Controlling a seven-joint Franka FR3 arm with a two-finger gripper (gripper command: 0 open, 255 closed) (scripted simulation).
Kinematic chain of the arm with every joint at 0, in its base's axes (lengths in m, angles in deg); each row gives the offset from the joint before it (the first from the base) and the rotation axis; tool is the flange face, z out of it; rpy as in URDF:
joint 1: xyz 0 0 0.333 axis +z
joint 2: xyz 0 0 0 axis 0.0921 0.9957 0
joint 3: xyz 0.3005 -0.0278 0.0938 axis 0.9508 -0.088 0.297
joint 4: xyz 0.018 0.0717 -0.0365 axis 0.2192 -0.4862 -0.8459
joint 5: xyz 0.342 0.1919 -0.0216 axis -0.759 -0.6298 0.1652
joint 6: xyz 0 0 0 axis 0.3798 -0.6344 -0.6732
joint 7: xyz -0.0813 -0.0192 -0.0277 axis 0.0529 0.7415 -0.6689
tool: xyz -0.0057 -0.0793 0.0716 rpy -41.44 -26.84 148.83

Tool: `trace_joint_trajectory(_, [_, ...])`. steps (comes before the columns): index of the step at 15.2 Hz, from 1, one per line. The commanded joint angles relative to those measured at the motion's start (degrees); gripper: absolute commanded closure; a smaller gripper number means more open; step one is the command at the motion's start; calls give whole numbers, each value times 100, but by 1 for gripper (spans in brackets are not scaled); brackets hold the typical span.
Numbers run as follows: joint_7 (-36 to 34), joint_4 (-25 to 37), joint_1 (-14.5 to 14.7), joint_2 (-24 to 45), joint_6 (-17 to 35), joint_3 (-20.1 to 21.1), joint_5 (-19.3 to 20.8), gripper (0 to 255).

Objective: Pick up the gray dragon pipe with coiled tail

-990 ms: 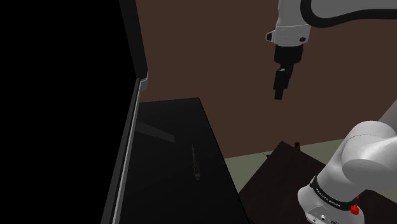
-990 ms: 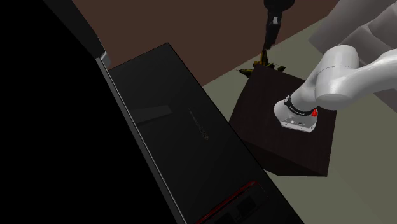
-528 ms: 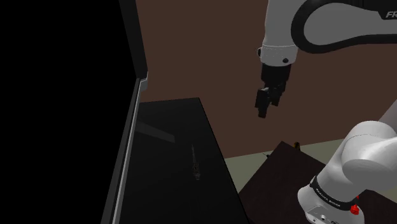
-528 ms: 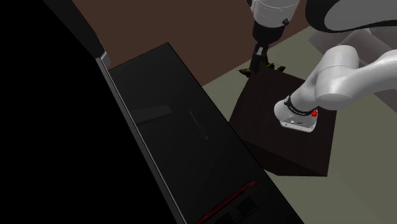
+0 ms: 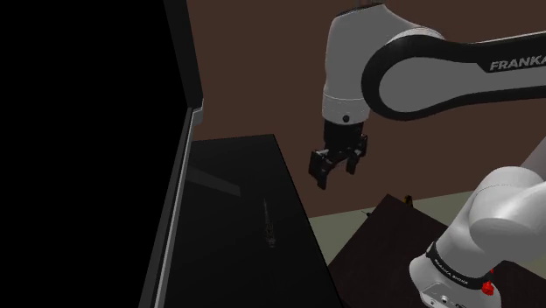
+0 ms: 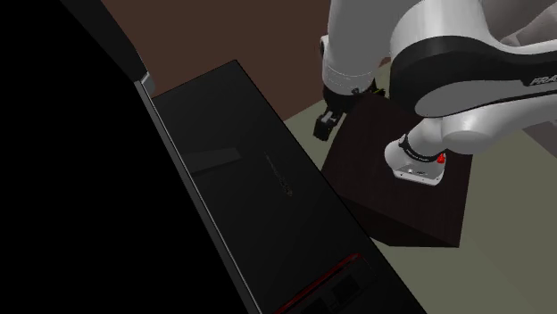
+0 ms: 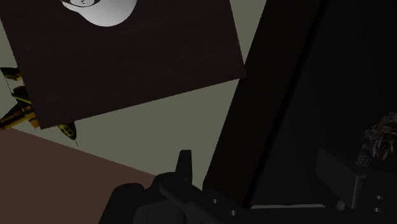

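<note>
- I am holding my pincer [image 5: 333, 173] [image 6: 323, 126] [image 7: 257, 160] with its two black fingers standing apart, and nothing is sitting between them.
- I am hanging it in the air over the strip of grey-green floor [image 5: 343, 227] [image 6: 302, 116] [image 7: 191, 121] that is running between the black counter [image 5: 236, 219] [image 6: 250, 152] [image 7: 299, 95] and my dark brown stand [image 5: 385, 249] [image 6: 402, 210] [image 7: 127, 63]; it is touching neither.
- The gray dragon pipe [image 7: 376, 137] is lying on the black counter. In the wrist view it is showing as a rough, scaly grey lump out beyond one of my fingers, apart from it and not between the two.
- In the shoulder view, a thin grey streak [image 5: 269, 223] is lying on the counter to the left of and nearer than my pincer; I cannot tell whether it is the pipe.
- My upper arm is showing white capitals reading "FRANKA" [image 5: 516, 65], running off the shoulder view's right edge; in the second exterior view only "FRA" [image 6: 544, 80] is showing.
- The dark ring at my base is carrying small white lettering [image 5: 457, 273] that I cannot read.
- A yellow-and-black thing [image 7: 14, 102] is sticking out past the stand's far edge.
</note>
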Motion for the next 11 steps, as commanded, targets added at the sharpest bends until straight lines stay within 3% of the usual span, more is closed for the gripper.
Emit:
trace_joint_trajectory(1, [-529,52,-75,244,303,317,-109,0])
trace_joint_trajectory(6, [-1887,433,-403,1157,1071,1186,-79,0])
trace_joint_trajectory(11, [-3493,1031,-895,2391,1776,2093,557,0])
